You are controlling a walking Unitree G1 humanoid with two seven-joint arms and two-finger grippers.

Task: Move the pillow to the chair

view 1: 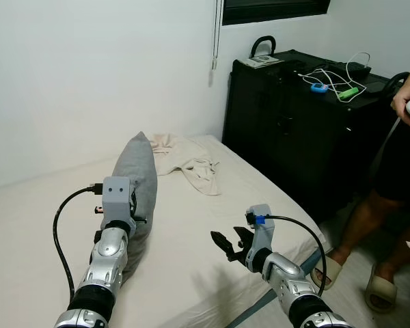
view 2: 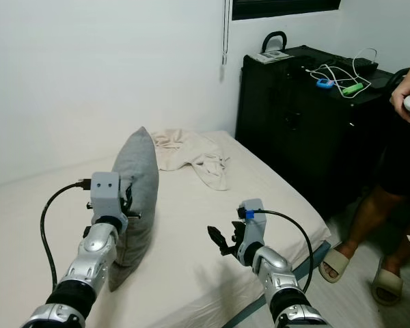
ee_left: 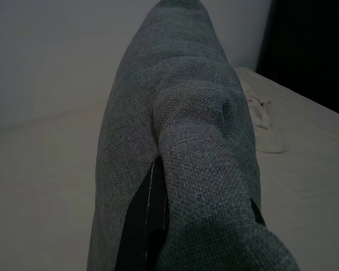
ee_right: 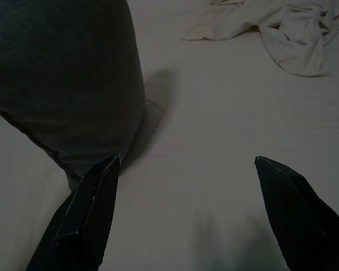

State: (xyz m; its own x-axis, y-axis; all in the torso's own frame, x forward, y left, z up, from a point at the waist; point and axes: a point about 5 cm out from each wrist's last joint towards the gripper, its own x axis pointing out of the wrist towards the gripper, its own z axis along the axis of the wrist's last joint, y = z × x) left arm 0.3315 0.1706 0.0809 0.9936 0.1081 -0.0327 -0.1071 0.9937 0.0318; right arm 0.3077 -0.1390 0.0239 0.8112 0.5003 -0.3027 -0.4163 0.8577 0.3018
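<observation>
A grey pillow [view 1: 142, 179] hangs on edge above the cream bed [view 1: 41, 225]. My left gripper [ee_left: 203, 220] is shut on the pillow, with a fold of grey fabric pinched between its black fingers [ee_left: 150, 226]. My right gripper [view 1: 229, 244] is open just above the mattress, to the right of the pillow and apart from it. In the right wrist view its two fingertips [ee_right: 104, 169] are spread wide, with the pillow's lower corner [ee_right: 68, 79] beside one of them and bare sheet between.
A crumpled beige cloth [view 1: 191, 164] lies on the bed behind the pillow. A black cabinet [view 1: 287, 123] with cables on top stands right of the bed. A person [view 1: 396, 178] in sandals stands at the far right, past the bed's edge [view 1: 287, 273].
</observation>
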